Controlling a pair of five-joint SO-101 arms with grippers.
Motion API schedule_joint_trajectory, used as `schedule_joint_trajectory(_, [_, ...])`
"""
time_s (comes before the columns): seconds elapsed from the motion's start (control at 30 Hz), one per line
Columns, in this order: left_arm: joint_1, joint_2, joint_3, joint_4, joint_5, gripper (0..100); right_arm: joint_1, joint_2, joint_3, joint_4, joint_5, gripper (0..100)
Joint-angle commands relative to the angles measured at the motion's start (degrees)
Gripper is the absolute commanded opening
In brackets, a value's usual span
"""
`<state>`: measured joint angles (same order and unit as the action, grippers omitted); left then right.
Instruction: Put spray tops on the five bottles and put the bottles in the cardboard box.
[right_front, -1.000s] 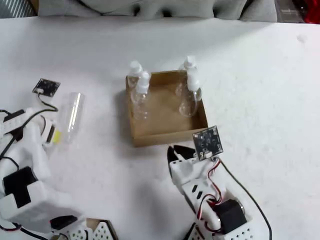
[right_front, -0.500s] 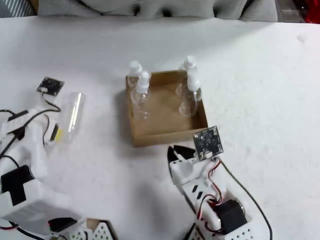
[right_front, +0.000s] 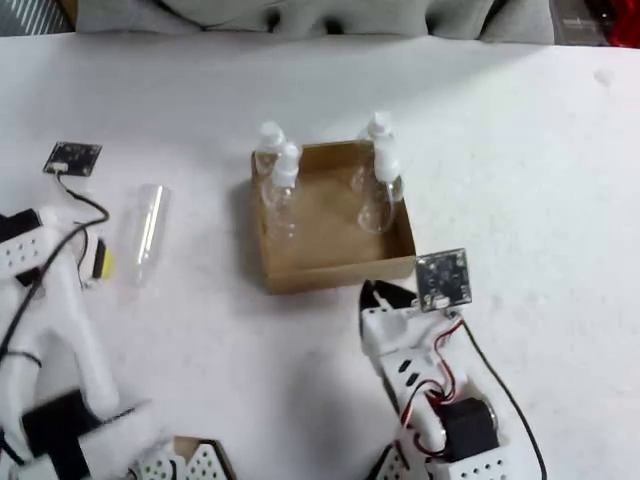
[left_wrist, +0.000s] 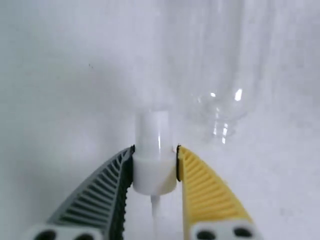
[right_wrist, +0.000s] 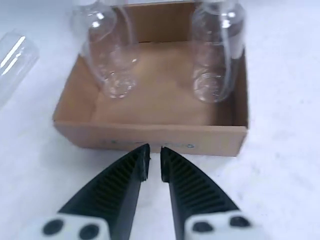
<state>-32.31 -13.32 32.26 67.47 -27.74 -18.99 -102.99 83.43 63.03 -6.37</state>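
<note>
Gripping spray top (left_wrist: 155, 172), left pincer (left_wrist: 155, 150) shifted away from bottle (right_front: 145, 232) | right pincer (right_wrist: 154, 150) slightly open, nearer box (right_wrist: 100, 131).

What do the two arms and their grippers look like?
Both arms are white plastic with black motors and thin cables. The left gripper has ribbed fingers, one grey, one yellow; the right gripper has two black ribbed ones.

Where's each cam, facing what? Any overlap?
High view: fixed above the table, looking down on the cardboard box, a lying bottle, left arm, right arm.
Left wrist view: on the left arm, along the left gripper, shut on a spray top, toward the bottle's mouth.
Right wrist view: on the right arm, looking past the right gripper into the box.
Shared: high and right wrist views show box and bottle.
</note>
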Motion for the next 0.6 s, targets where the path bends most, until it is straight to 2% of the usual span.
schedule_joint_trajectory(0.0, [5.05, -14.29, -1.14, 11.78, 4.40, 2, 6.02, -0.22, -2.02, -1.54, 0.70, 1.7])
schedule_joint_trajectory(0.1, [10.86, -21.41, -1.05, 18.11, 8.44, 2, 12.62, -0.22, -2.02, -1.63, 0.70, 1.7])
schedule_joint_trajectory(0.23, [24.04, -29.67, -1.05, 24.62, 14.51, 2, 22.20, -0.13, -1.93, -1.63, 0.70, 1.7])
schedule_joint_trajectory(0.4, [42.86, -35.03, -1.05, 25.05, 22.95, 2, 33.36, -0.04, -1.93, -1.63, 5.80, 1.7])
schedule_joint_trajectory(0.57, [61.23, -35.21, -0.97, 23.56, 23.56, 2, 41.45, -0.04, -1.93, -1.63, 6.77, 1.7])
